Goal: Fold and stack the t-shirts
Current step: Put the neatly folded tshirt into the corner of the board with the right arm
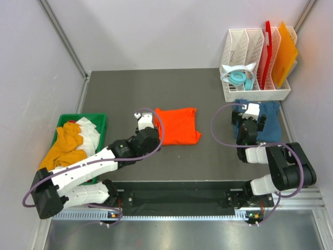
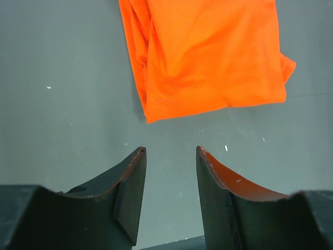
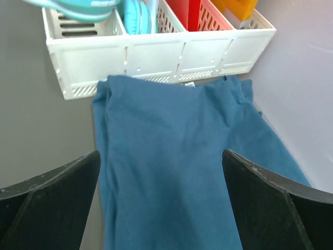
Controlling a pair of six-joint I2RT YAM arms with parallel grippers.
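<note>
Two folded t-shirts lie on the dark table [image 1: 208, 161]: we find the orange t-shirt [image 1: 177, 125] at centre, with the left gripper [image 2: 170, 148] just beside its left edge, jaws partly apart and empty. The teal-blue t-shirt [image 3: 171, 130] lies at the right, against the white rack [image 3: 156, 52] that holds red and orange boards. We see the right gripper [image 3: 161, 152] above it at full width, gripping nothing; yellow-orange and white shirts [image 1: 65, 148] fill the green bin [image 1: 96, 116] at far left.

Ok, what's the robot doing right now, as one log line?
left gripper open, empty, short of orange t-shirt | right gripper open, above blue t-shirt | both shirts apart, not stacked | crumpled shirts in green bin
</note>
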